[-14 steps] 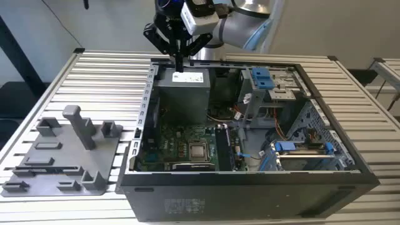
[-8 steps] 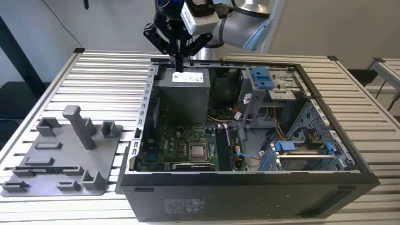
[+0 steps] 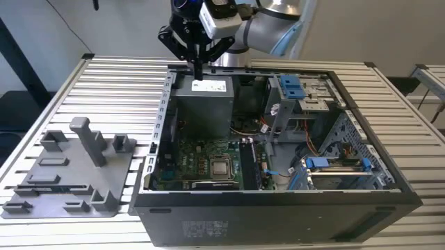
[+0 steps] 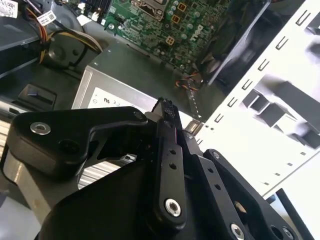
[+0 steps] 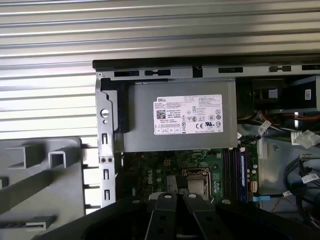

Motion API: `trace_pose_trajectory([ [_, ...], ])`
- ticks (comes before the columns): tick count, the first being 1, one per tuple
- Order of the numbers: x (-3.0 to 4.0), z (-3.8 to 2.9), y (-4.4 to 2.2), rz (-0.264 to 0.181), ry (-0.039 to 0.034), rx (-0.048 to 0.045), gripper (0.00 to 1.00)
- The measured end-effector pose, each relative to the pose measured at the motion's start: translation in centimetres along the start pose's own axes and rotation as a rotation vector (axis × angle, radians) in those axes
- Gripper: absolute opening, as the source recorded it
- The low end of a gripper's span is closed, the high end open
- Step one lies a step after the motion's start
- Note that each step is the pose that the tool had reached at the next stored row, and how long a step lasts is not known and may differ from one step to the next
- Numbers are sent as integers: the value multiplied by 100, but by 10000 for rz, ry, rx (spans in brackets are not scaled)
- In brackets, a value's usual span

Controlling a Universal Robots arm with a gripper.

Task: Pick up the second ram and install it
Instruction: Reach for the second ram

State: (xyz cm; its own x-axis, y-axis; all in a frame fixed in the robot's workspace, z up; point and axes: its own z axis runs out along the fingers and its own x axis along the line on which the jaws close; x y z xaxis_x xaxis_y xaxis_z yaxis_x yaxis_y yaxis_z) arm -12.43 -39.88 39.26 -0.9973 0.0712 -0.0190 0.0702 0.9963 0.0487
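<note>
**Bench stock, listed from the exterior view's left to its right**

Slatted table [image 3: 118, 78]: one, carrying all items below.

Fixture plate [image 3: 70, 179]: one, grey plastic, lying flat on the table just beside the case. It has one tall post [image 3: 87, 140] and several shorter uprights and brackets.
Contents: one second ram [image 3: 52, 186], seen as a thin dark strip lying flat in a slot towards the plate's near edge. It is well apart from the arm.

Computer case [image 3: 278, 208]: one, black, lying on its side with the panel off.
Contents:
- One grey power supply [image 3: 201, 104] with a white label, at the far end.
- One green motherboard [image 3: 201, 161] nearer the camera.
- One processor socket [image 3: 221, 167] on the motherboard.
- One bank of parallel memory slots [image 3: 249, 164] just beside the socket; I cannot tell how many there are.
- Two blue-tabbed drive fittings, one far [image 3: 292, 86] and one near [image 3: 334, 162].

Gripper [image 3: 198, 75]: one, black, hanging over the far end of the power supply, above the case's rim. Its fingers [image 4: 167, 150] are pressed together with nothing between them.
</note>
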Motion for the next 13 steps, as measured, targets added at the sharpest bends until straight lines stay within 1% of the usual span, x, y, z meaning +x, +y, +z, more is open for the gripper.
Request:
trace_pose_trajectory([
  [3, 38, -1, -3, -1, 0, 0, 11],
  [13, 229, -5, -16, 0, -1, -1, 11],
])
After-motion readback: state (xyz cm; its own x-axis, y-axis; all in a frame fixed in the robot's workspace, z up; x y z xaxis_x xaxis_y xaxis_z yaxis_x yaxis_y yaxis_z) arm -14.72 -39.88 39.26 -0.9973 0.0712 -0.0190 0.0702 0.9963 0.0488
